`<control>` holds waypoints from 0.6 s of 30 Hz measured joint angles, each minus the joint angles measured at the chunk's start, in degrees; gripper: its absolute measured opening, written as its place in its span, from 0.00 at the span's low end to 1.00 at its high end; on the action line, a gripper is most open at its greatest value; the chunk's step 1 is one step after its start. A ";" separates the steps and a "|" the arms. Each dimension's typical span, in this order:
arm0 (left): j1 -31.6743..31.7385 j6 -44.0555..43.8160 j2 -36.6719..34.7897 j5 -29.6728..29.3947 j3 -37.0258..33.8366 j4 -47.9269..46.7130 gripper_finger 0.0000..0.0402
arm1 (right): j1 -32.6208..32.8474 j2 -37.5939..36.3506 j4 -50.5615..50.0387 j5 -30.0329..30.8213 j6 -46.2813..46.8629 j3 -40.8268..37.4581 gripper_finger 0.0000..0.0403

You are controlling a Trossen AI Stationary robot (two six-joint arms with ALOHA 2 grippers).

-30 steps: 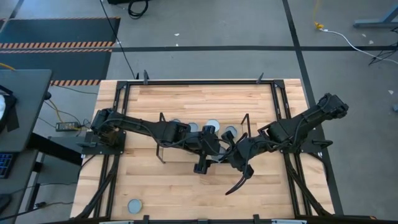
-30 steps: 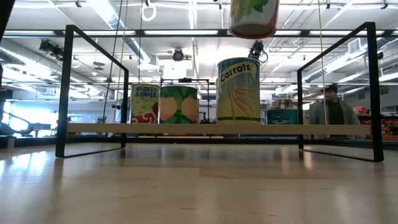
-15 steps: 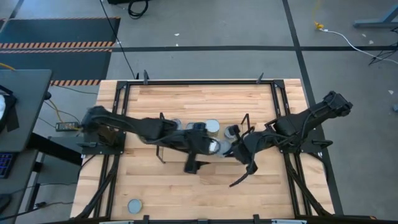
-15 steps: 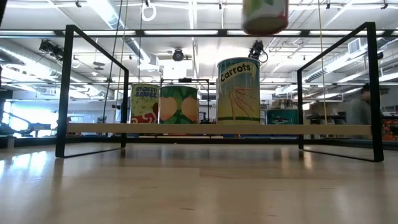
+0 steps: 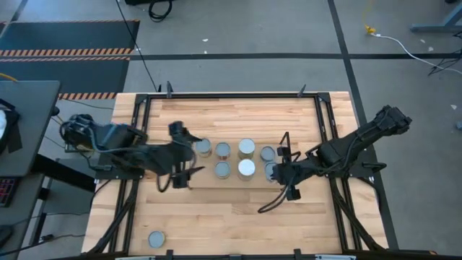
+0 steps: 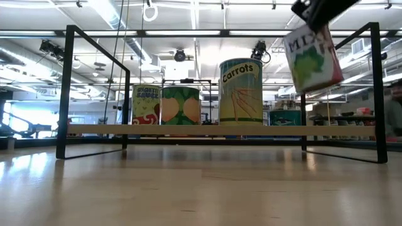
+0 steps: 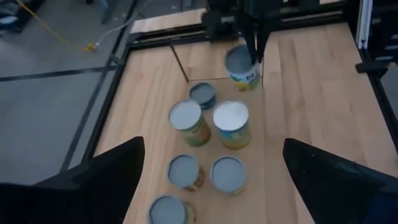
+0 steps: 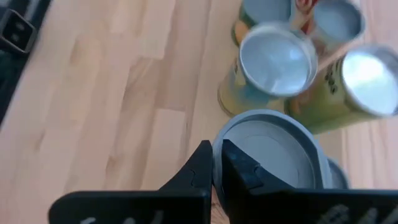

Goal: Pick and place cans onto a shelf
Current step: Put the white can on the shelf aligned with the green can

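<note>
The shelf [image 5: 189,180] is a dark rod frame with a light board [image 6: 220,130]. Several cans with grey tops stand on it in two rows, among them a tall "Carrots" can [image 6: 240,91]. My right gripper [image 5: 278,175] is shut on one more can [image 6: 312,59] at the shelf's right end, above board level. My left gripper [image 5: 175,177] hangs open and empty at the shelf's left end; its own view shows both fingers wide apart [image 7: 224,186]. One can [image 5: 155,239] stands alone on its base near the table's near left corner. My right gripper holds the can by its top rim [image 8: 219,140], on the rim's side nearest the wrist. The rim is pinched between the two fingers, one over the lid and one outside the wall. The fingers come from above. The can hangs below them, tilted, clear of the board.
The shelf's upright end frames [image 6: 66,94] and top rods [image 6: 220,32] enclose the cans. Black table-frame rails run along the table's left and right sides [image 5: 328,137]. Bare wood [image 5: 231,217] lies between the shelf and the near edge.
My left gripper has drawn back from over the shelf's middle toward the table's left, past the shelf's left end. My right gripper has brought its can down toward the shelf's right end; the can, upright before, now hangs tilted.
</note>
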 joint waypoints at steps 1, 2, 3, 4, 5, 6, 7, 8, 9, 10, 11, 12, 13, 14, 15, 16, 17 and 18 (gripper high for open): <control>-0.68 -0.51 -0.74 -1.05 -0.04 -0.77 0.96 | -0.02 -0.15 1.27 0.00 0.52 -1.21 0.04; -1.34 -0.92 -1.33 -2.04 -0.04 -1.19 0.96 | -0.04 -0.26 2.67 0.08 0.88 -2.17 0.04; -1.80 -1.40 -1.86 -3.00 -0.04 -1.19 0.96 | -0.13 -0.28 3.56 0.38 1.00 -2.90 0.04; -2.23 -1.90 -2.21 -3.78 -0.04 -1.71 0.96 | -0.16 -0.28 3.98 0.73 0.99 -3.47 0.04; -2.67 -2.36 -2.43 -4.35 -0.04 -2.53 0.96 | -0.19 -0.28 4.13 1.22 0.95 -3.92 0.04; -2.94 -2.94 -2.67 -4.93 -0.04 -2.87 0.96 | -0.19 -0.28 4.46 1.90 0.93 -4.25 0.04; -3.25 -3.52 -2.81 -5.62 -0.04 -3.42 0.96 | -0.19 -0.26 4.66 2.50 0.72 -4.36 0.04; -3.48 -3.94 -2.92 -6.16 -0.05 -4.20 0.96 | -0.22 -0.26 4.65 2.88 0.40 -4.31 0.04; -3.64 -4.63 -2.97 -6.83 -0.05 -4.86 0.96 | -0.24 -0.26 4.44 2.99 -0.05 -3.91 0.04; -3.71 -5.12 -2.99 -7.47 -0.04 -5.67 0.96 | -0.24 -0.22 4.46 2.85 -0.55 -3.17 0.04; -3.71 -5.91 -3.05 -7.79 -0.06 -6.67 0.96 | -0.24 -0.19 4.58 1.98 -1.06 -2.10 0.04; -3.71 -6.83 -3.08 -7.91 -0.06 -7.58 0.96 | -0.24 -0.19 5.01 0.76 -1.67 -0.78 0.04; -3.60 -7.75 -3.14 -7.91 -0.06 -8.36 0.96 | -0.34 -0.05 5.76 -0.52 -2.60 0.66 0.04; -3.39 -8.17 -3.18 -7.93 -0.06 -9.12 0.96 | -0.52 0.31 6.54 -1.52 -3.68 2.23 0.04; -3.12 -8.31 -3.20 -7.93 -0.06 -9.84 0.96 | -0.64 0.89 7.69 -2.06 -4.96 3.76 0.04; -2.90 -8.32 -3.18 -7.93 -0.06 -10.34 0.96 | -0.93 1.69 8.55 -2.50 -6.31 5.36 0.04; -2.70 -8.30 -3.18 -7.93 -0.06 -10.86 0.96 | -1.19 2.82 9.20 -2.64 -7.99 7.10 0.04; -2.40 -8.22 -3.18 -7.95 -0.06 -11.44 0.96 | -1.46 4.20 9.74 -2.65 -9.55 8.91 0.04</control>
